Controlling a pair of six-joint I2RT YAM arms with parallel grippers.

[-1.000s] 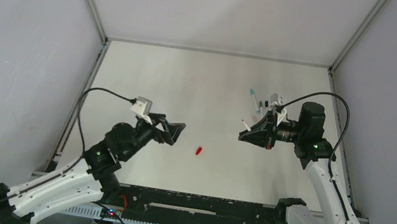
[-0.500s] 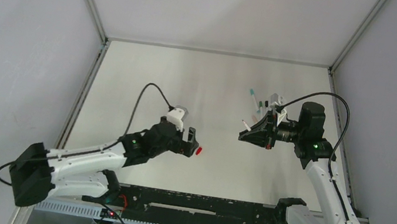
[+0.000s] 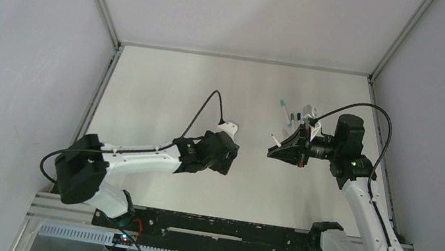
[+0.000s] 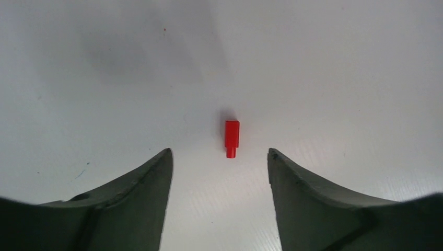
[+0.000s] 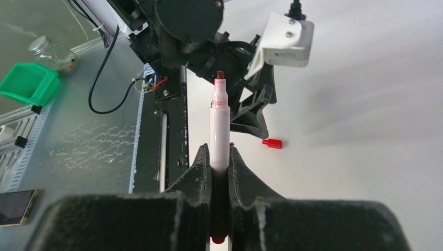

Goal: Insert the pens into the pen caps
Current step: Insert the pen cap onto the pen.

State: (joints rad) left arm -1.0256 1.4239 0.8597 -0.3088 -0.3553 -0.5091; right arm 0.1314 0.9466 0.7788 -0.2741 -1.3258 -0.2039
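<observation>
Left gripper (image 4: pixel 219 151): jaws well apart, gripping nothing, over the white table (image 4: pixel 324 63). Small red cylindrical plastic cap (image 4: pixel 232 135) lies flat on the table nearly beneath it, just ahead of the fingertips (touching neither). Right gripper (image 5: pixel 220 157), at 3 o'clock of the left one: clamped on a white-barrelled, red-tipped marker pen (image 5: pixel 219 125), tip pointing towards the left gripper.
</observation>
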